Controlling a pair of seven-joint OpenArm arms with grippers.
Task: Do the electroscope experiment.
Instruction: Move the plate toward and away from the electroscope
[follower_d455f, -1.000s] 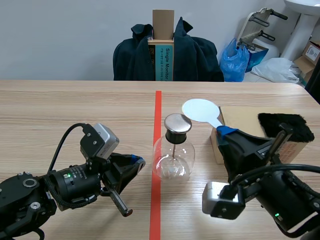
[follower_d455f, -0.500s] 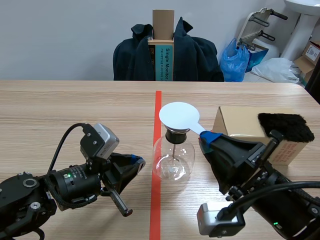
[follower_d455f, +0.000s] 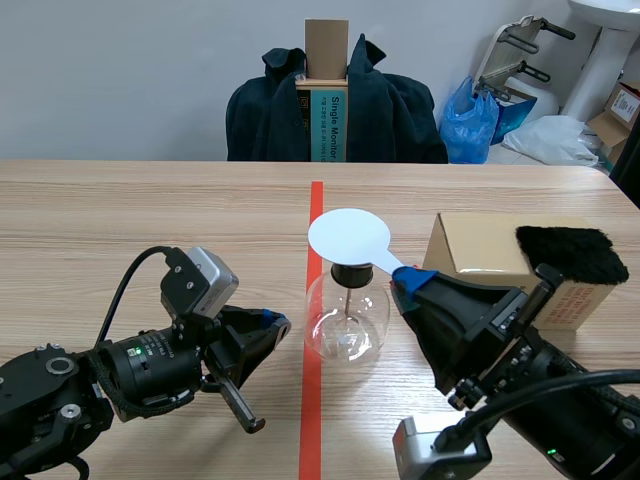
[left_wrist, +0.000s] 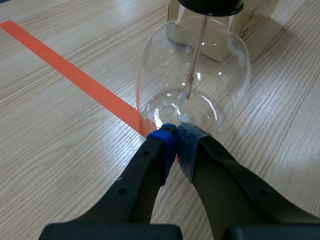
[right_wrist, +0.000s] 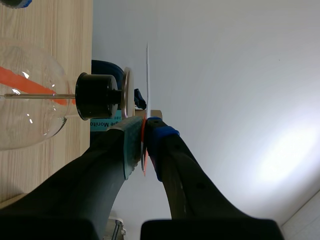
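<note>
The electroscope is a clear glass flask (follower_d455f: 345, 318) with a black stopper (follower_d455f: 350, 272), standing just right of the red tape line. A white round paddle (follower_d455f: 348, 237) hovers over its top, hiding the metal plate. My right gripper (follower_d455f: 411, 278) is shut on the paddle's handle. In the right wrist view the paddle (right_wrist: 147, 75) is edge-on, close beside the plate (right_wrist: 126, 95) on the stopper (right_wrist: 97, 96). My left gripper (left_wrist: 175, 136) is shut on nothing, its tips at the base of the flask (left_wrist: 195, 85). A thin rod (left_wrist: 196, 55) hangs inside.
A cardboard box (follower_d455f: 480, 248) lies right of the flask with a black fur cloth (follower_d455f: 570, 252) on its right end. A chair draped with a dark jacket (follower_d455f: 335, 110) stands beyond the table's far edge.
My right gripper has carried the white paddle leftward from just right of the metal plate to above the flask's top. The left arm has stayed put.
</note>
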